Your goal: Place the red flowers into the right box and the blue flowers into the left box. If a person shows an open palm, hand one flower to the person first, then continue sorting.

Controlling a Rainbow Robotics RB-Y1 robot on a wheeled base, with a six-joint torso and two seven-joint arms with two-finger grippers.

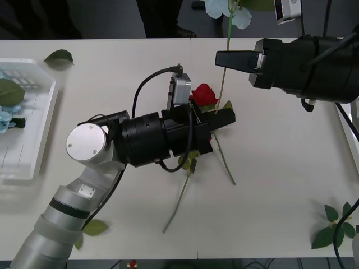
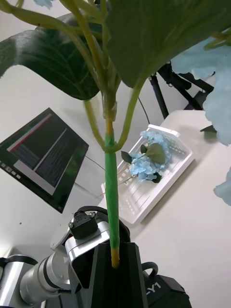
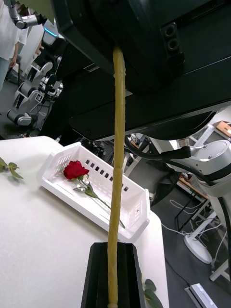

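White table (image 1: 280, 213) under the robot, dark floor and a person's legs beyond its far edge. Biggest things on it are the 2 trays: the left box (image 1: 33, 140) sits at the table's left edge with pale-blue flower heads (image 1: 5, 120) lying at its left side, and the right wrist view shows that same tray (image 2: 168, 168) holding a blue hydrangea (image 2: 147, 163). The right box (image 3: 96, 192), seen from the left wrist, is over at the table's edge with 1 red rose (image 3: 74, 169) lying inside, stem trailing along the tray floor.

Now the arms. The right gripper (image 1: 227, 59) is up near the far side of the table, fingers pinched onto the thin green stem of a blue flower (image 1: 227, 11), head raised past the table's far edge; its wrist view looks straight up that stem (image 2: 111, 192) into big leaves. The left gripper (image 1: 224, 119) is raised over table centre, fingers closed together on a stem (image 3: 115, 192). A red rose (image 1: 203, 95) lies right beside it, with stems crossing underneath.

Loose leaf sprigs are scattered around: 1 far left (image 1: 59, 57), 1 at the near right corner (image 1: 334, 227).
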